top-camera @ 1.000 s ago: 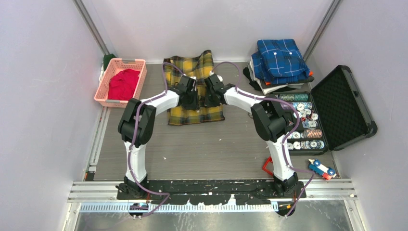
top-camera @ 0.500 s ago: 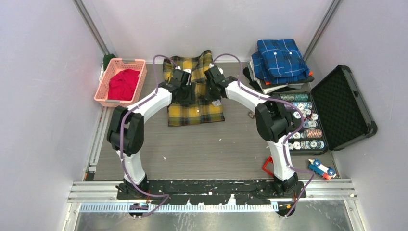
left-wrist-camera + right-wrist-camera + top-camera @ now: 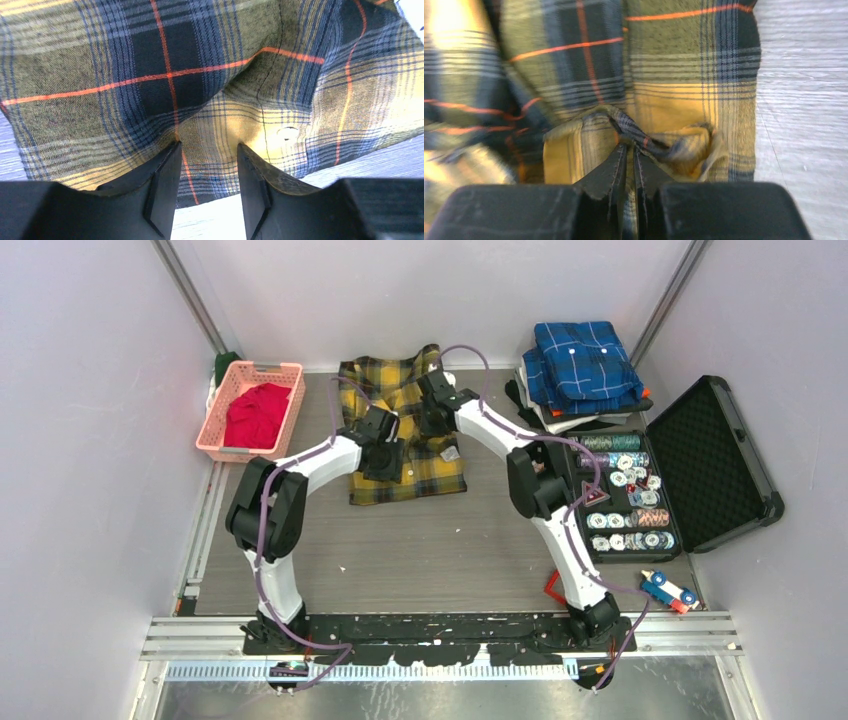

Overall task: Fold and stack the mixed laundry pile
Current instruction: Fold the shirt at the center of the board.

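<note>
At the far middle of the worktop (image 3: 430, 550), the yellow-and-black plaid shirt (image 3: 420, 475) lies spread under both arms. Over the last second the right arm (image 3: 490, 430) has travelled from the shirt's middle toward its collar end. Its jaws are nearly together, pinching a raised fold of plaid. The left arm (image 3: 325, 453) has moved a little toward the shirt's near edge; its jaws stand spread, with cloth just beyond them and nothing clamped. The folding looks barely begun, and the red T-shirt (image 3: 255, 415) still sits in the pink basket (image 3: 290, 370).

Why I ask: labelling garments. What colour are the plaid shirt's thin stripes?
Orange, across the plaid shirt; left wrist view.
</note>
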Action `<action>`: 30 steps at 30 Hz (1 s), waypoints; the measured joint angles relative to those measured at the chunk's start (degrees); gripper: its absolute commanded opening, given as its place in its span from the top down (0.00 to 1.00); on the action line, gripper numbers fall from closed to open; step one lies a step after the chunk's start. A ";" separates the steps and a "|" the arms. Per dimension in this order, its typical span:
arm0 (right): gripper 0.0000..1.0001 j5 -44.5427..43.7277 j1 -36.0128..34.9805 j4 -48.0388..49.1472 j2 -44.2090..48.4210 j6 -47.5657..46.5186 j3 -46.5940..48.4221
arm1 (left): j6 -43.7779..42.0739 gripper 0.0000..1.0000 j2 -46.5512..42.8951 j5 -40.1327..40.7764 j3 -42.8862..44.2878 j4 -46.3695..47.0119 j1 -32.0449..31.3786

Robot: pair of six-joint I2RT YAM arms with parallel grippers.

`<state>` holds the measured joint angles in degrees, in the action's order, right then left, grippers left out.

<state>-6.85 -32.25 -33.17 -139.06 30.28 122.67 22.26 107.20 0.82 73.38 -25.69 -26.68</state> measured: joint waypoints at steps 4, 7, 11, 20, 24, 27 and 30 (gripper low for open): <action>0.84 0.42 0.92 -1.27 -4.79 0.02 4.31 | 0.04 0.54 0.15 0.00 -1.81 1.44 0.00; 0.84 0.44 1.86 -1.49 -7.17 0.04 9.44 | 0.26 0.54 -0.04 0.00 -3.41 3.41 -0.11; 0.83 0.42 3.26 -1.29 -10.73 0.04 14.29 | 0.92 0.51 -2.36 0.04 -7.41 7.17 -0.26; 0.44 -0.76 4.57 0.68 -10.14 -1.27 14.05 | 2.43 0.02 -10.84 4.92 -11.93 -1.01 -0.37; 0.30 -1.90 4.57 2.05 1.03 -1.18 0.31 | 3.56 0.00 -17.84 11.28 -11.91 -4.90 -0.04; 0.28 -2.14 4.57 2.36 15.08 0.17 -13.40 | 4.26 0.01 -21.40 13.42 -12.11 -5.38 1.20; 0.28 -0.94 4.57 5.25 28.52 2.29 -25.03 | 4.04 0.02 -24.92 13.55 -17.14 -1.42 2.47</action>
<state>-7.79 -27.68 -27.92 -110.54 32.58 97.65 26.30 82.28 14.37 56.25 -27.11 -24.21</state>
